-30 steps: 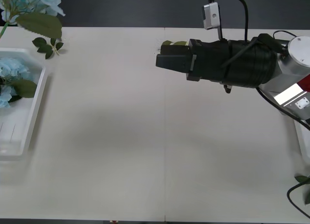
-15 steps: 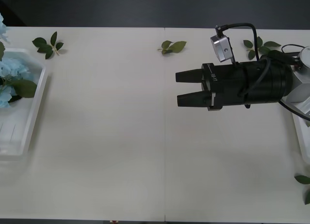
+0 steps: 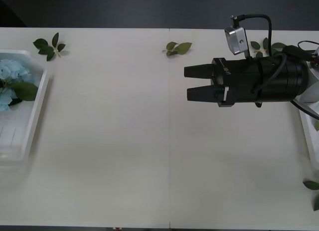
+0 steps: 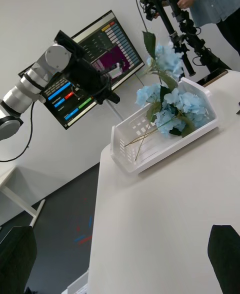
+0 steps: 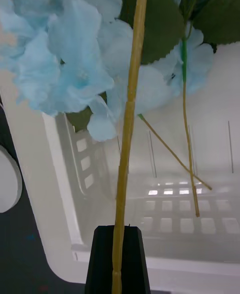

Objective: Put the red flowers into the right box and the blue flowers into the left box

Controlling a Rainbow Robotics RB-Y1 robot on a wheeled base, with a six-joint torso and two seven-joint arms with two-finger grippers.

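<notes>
The left box [image 3: 37,109] lies at the table's left edge with blue flowers [image 3: 11,71] in it. In the left wrist view my left gripper [image 5: 118,234] is shut on the long stem of one blue flower [image 5: 75,68], holding it over the left box [image 5: 60,214]. My right gripper [image 3: 190,83], black, hangs open over the table right of centre with nothing between its fingers. The right wrist view looks across at the left box [image 4: 150,151], its blue flowers [image 4: 182,106] and one raised bloom [image 4: 167,58]. A strip of the right box [image 3: 308,141] shows at the right edge. The red flowers are out of view.
Loose green leaf sprigs lie at the back left [image 3: 49,46], back middle [image 3: 178,47], back right [image 3: 264,44] and front right [image 3: 313,186]. A monitor [image 4: 95,68] and a grey arm [image 4: 45,73] stand in the room behind.
My right gripper swung from the back of the table toward the right. The blue flower that was up at the far left has dropped out of the front view.
</notes>
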